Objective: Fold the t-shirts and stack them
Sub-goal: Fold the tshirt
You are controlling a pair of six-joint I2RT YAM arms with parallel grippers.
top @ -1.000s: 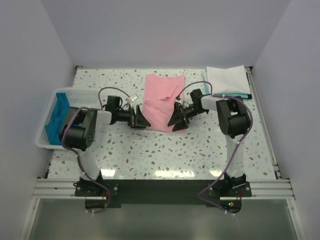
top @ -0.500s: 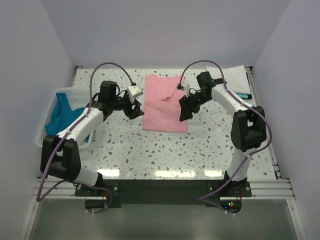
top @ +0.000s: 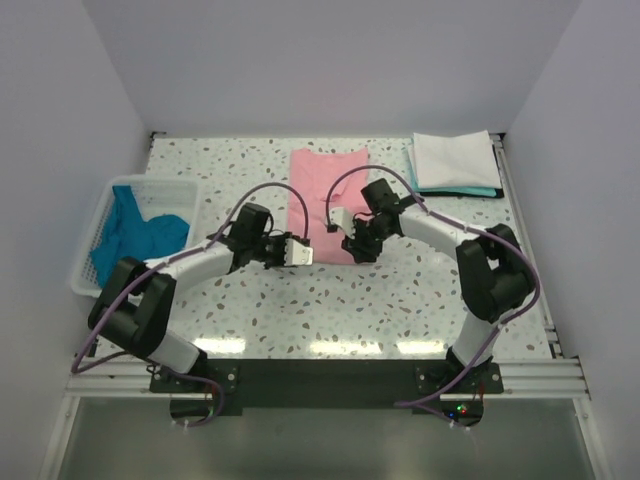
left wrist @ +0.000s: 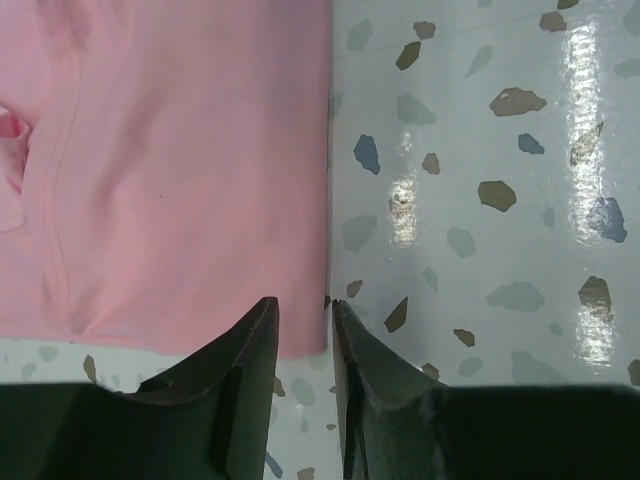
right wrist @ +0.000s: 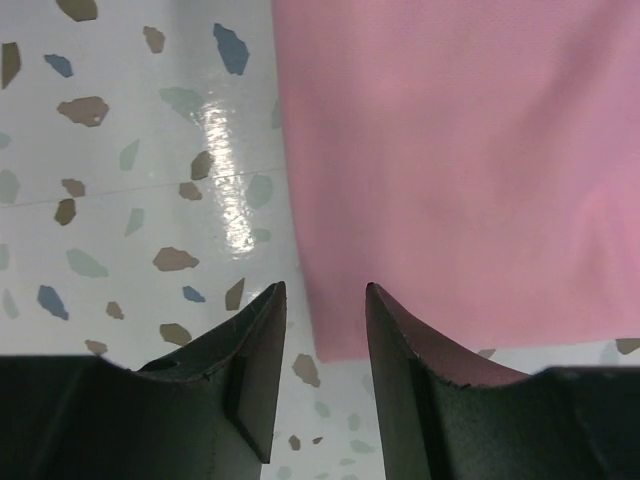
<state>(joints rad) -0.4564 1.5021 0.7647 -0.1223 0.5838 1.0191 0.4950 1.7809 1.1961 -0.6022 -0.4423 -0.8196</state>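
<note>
Pink t-shirt lies between basket and folded white t-shirt.

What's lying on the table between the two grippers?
The near edge of the light pink cloth t-shirt lies between the left gripper and right gripper; the top view shows it.

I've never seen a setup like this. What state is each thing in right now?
pink t-shirt, folded narrow, flat on the table.
left fingers, partly open, astride its near left corner.
right fingers, partly open, astride its near right corner.
white t-shirt, folded, lying on the folded teal t-shirt.
crumpled teal t-shirt, heaped in the basket.
basket, upright.
</note>
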